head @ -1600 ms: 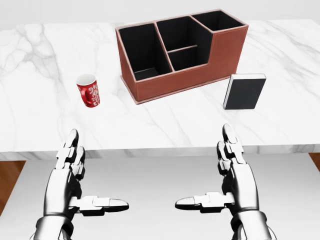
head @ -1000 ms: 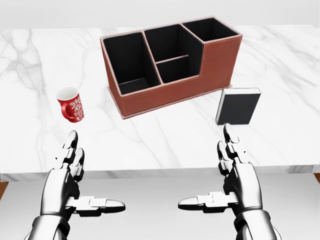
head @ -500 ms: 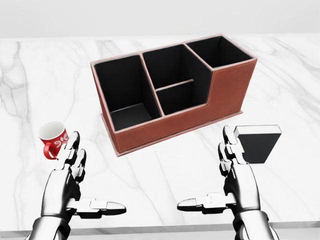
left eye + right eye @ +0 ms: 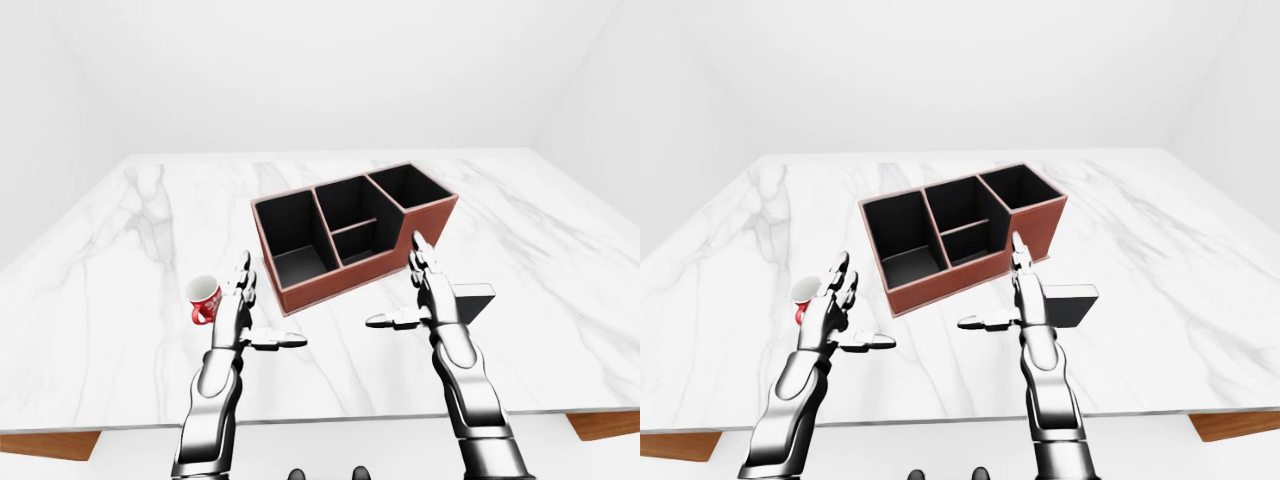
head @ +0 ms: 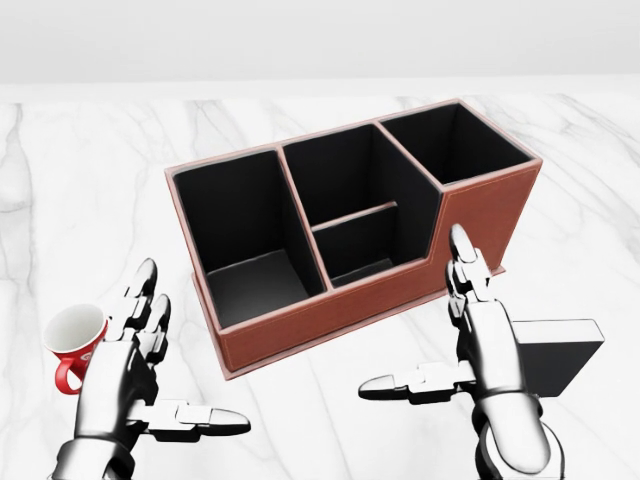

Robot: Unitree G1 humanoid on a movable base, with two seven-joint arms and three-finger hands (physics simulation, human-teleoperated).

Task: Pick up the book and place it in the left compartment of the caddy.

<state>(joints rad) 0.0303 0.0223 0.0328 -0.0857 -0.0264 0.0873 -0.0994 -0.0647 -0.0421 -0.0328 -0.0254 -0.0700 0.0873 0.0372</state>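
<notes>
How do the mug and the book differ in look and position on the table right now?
The mug is red with a white rim, small and round, left of the caddy; the book is black, flat-sided, at the caddy's right, partly hidden by the right hand. Both rest on the marble table, ungrasped.

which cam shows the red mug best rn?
Left-eye view: the red mug shows whole beside the left hand. Head view crowds it at the left edge behind the fingers; right-eye view hides part of it behind that hand.
</notes>
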